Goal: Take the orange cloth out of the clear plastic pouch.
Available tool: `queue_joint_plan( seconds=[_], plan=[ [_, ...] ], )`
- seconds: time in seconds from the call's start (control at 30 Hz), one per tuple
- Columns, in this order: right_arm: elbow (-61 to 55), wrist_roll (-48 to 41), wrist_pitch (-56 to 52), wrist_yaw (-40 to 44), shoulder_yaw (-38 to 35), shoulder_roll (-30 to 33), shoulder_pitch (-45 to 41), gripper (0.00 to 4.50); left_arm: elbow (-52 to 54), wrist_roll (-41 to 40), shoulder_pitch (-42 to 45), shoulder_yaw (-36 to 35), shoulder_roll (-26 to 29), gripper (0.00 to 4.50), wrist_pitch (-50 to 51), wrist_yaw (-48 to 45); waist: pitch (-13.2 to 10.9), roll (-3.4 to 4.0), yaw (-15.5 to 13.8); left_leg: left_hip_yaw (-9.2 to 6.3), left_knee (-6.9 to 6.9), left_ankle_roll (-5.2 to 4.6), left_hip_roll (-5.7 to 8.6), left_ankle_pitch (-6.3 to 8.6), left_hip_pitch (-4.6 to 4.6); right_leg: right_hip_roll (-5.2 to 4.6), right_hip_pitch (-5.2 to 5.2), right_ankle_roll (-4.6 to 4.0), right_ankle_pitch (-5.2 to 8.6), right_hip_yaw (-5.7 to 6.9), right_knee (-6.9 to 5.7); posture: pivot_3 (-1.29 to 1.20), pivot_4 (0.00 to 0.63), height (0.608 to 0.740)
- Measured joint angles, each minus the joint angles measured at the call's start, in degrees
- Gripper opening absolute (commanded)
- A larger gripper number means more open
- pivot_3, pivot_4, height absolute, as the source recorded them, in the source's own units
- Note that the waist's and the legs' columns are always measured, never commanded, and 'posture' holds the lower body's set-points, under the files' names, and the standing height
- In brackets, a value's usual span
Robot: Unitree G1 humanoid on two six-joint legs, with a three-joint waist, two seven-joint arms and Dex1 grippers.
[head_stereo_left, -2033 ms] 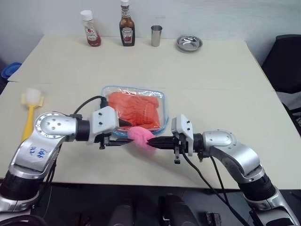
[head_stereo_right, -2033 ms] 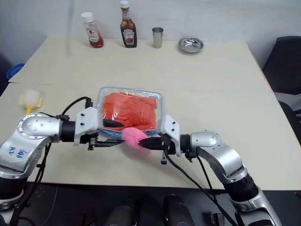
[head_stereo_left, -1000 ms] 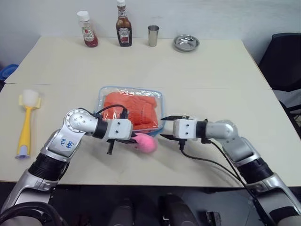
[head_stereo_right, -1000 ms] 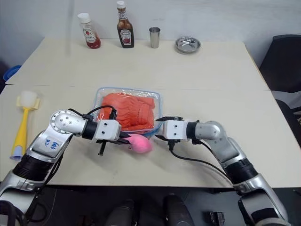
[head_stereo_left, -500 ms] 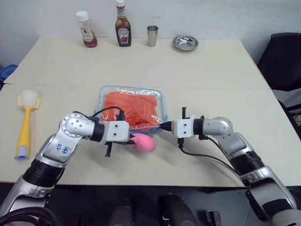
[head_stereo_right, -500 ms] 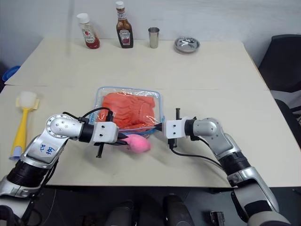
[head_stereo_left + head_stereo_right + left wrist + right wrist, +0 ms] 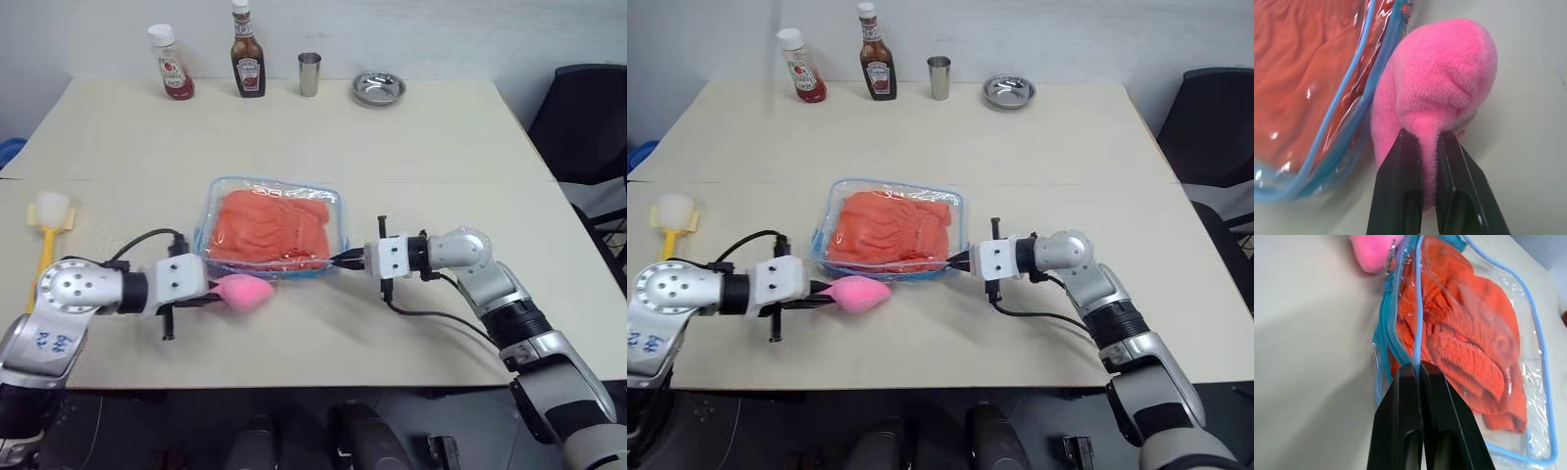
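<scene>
Left gripper: fingers clamped on a narrow part of the pink plush toy, which lies against the near edge of the clear plastic pouch. Beyond and to the right of this gripper, the pouch lies flat on the table with the orange cloth wholly inside. Right gripper: fingers closed together, pinching the light blue trim at the pouch's near right corner.

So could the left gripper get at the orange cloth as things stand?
Probably not yet. The left gripper is shut on the pink plush, and the cloth lies inside the pouch. The right gripper is pinching the pouch's blue edge.
</scene>
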State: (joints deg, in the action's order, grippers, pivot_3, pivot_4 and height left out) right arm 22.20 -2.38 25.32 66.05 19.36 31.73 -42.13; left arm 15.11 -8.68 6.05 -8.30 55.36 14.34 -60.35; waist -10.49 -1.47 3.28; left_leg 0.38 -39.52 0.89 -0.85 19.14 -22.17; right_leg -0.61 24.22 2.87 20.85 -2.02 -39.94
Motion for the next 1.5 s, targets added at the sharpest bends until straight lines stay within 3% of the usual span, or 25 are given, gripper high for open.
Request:
queue_joint_plan(
  seconds=[0.27, 0.37, 0.5, 0.6, 0.83, 0.87, 1.13, 1.27, 1.33, 1.5],
  plan=[
    [-0.26, -1.33, 4.59, 4.27, -1.85, 5.03, 1.16, 0.03, -8.67, -2.55, -8.35, -17.32, 3.87, 0.0, 1.53, 0.35, -0.02, 0.02, -0.11, 0.0, 0.04, -0.23, 0.01, 0.13, 0.0, -0.03, 0.0, 0.0, 0.0, 0.04, 0.08, 0.0, 0.15, 0.74],
    [-2.26, -2.89, 4.54, 5.42, -2.01, 5.68, 3.16, 0.03, -13.69, -2.59, -8.23, -18.83, 4.65, 0.0, -0.38, 0.34, -0.02, 0.03, -0.13, 0.0, 0.06, -0.24, 0.02, 0.14, -0.01, -0.06, 0.0, 0.0, 0.0, 0.04, 0.1, 0.0, 0.15, 0.74],
    [-3.75, -4.91, 2.62, 6.94, -2.19, 5.79, 4.45, 0.03, -12.83, -4.35, -6.0, -16.65, 3.25, 0.0, 1.96, 0.95, -0.02, 0.03, -0.38, 0.0, 0.06, -0.24, 0.03, 0.14, -0.01, -0.08, -0.01, 0.0, 0.0, 0.06, 0.09, 0.0, 0.15, 0.74],
    [-5.89, -7.29, -0.71, 8.29, -2.37, 5.82, 5.29, 0.66, -10.61, -5.43, -5.16, -14.21, 2.49, 0.93, 4.46, 1.21, -0.02, 0.03, -0.35, 0.0, 0.06, -0.22, 0.03, 0.13, -0.01, -0.07, -0.01, 0.0, 0.0, 0.05, 0.04, 0.0, 0.15, 0.74],
    [-12.16, -8.08, -7.46, 6.89, -5.06, 7.81, 9.49, 3.1, -8.07, -10.46, -7.44, -15.39, 2.63, 3.2, 12.26, -0.76, -0.03, 0.04, -0.36, -0.01, 0.09, -0.23, 0.03, 0.14, -0.01, -0.07, -0.01, 0.0, 0.0, 0.05, 0.07, 0.0, 0.15, 0.74],
    [-13.64, -8.3, -8.76, 6.82, -5.86, 8.61, 10.65, 3.44, -7.6, -12.03, -8.46, -16.46, 3.17, 3.21, 14.36, -1.8, -0.03, 0.04, -0.36, -0.01, 0.1, -0.24, 0.02, 0.14, -0.02, -0.06, -0.01, 0.0, 0.0, 0.05, 0.07, 0.0, 0.15, 0.74],
    [-30.89, -18.16, -27.41, 4.28, -14.0, 14.61, 19.99, 3.44, -2.42, -21.61, -10.79, -27.62, 11.29, 3.21, 25.36, -11.13, -0.03, 0.05, -0.55, -0.03, 0.18, -0.24, 0.03, 0.15, 0.01, -0.07, -0.03, 0.0, 0.0, 0.05, 0.18, 0.0, 0.15, 0.74],
    [-38.2, -22.08, -34.85, 2.85, -16.38, 15.79, 21.92, 3.44, 3.32, -21.83, 0.91, -19.3, 13.39, 3.21, 22.03, -9.38, -0.03, 0.07, -1.54, -0.06, 0.18, -0.24, 0.08, 0.15, 0.07, -0.09, -0.15, 0.0, 0.0, 0.03, 0.28, 0.0, 0.15, 0.74],
    [-41.08, -23.49, -37.88, 2.09, -17.0, 15.92, 22.94, 3.44, 5.23, -16.86, 7.0, -9.0, 12.64, 3.21, 16.26, -7.57, -0.02, 0.12, -1.84, -0.07, 0.19, -0.22, 0.12, 0.14, 0.09, -0.09, -0.22, 0.0, 0.0, 0.03, 0.34, 0.0, 0.15, 0.74],
    [-45.63, -24.48, -41.84, 0.43, -17.51, 16.16, 25.14, 3.44, -3.21, -0.98, 17.82, 11.38, 2.89, 3.21, -1.52, -4.41, -0.03, 0.12, -1.66, -0.03, 0.19, -0.22, 0.11, 0.13, 0.08, 0.01, -0.19, 0.0, 0.0, 0.0, 0.33, 0.0, 0.15, 0.74]
  ],
)
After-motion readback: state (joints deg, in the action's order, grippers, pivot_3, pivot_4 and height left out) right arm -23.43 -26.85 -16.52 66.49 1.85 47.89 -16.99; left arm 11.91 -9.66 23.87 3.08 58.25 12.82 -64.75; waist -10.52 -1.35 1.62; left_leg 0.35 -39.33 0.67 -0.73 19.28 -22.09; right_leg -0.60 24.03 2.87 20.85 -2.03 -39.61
